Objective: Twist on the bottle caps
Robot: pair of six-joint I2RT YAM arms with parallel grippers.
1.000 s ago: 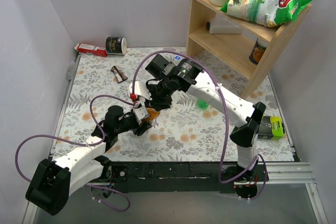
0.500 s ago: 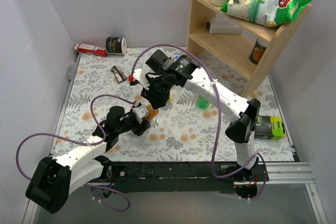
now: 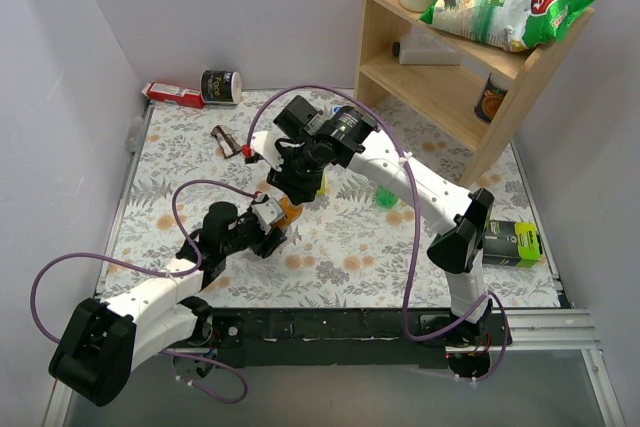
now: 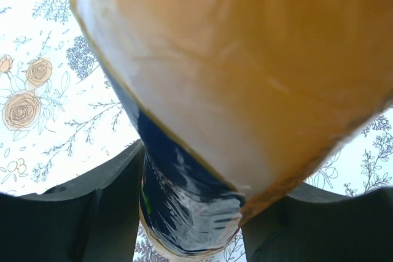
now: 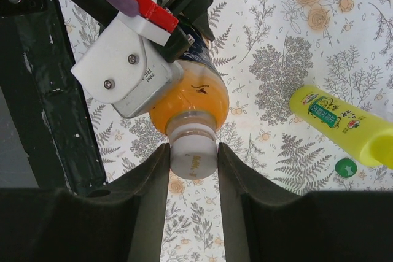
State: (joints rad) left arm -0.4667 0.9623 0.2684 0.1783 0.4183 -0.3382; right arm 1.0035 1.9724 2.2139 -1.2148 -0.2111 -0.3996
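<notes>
The orange bottle (image 3: 289,212) is tilted in my left gripper (image 3: 272,232), which is shut on its dark-labelled body (image 4: 184,200); its orange wall (image 4: 245,59) fills the left wrist view. A white cap (image 5: 193,157) sits on the bottle's neck. My right gripper (image 5: 193,151) is shut on that cap, with one finger touching each side, and it hangs right over the bottle top in the top view (image 3: 298,192). A green cap (image 5: 346,167) lies on the floral mat beside the slim yellow bottle (image 5: 338,127). A blue cap and a clear bottle show at the back, partly behind my right arm.
A small green thing (image 3: 385,197) sits on the mat right of the arms. A wooden shelf (image 3: 430,67) with a chips bag stands at the back right. A can (image 3: 222,87), a red box (image 3: 172,95) and a small brown item (image 3: 227,140) lie at the back left. A green-black box (image 3: 518,243) lies at the right edge.
My right wrist has shifted a little up and left and turned over the bottle top, then held almost still. The left arm and the orange bottle have barely moved.
</notes>
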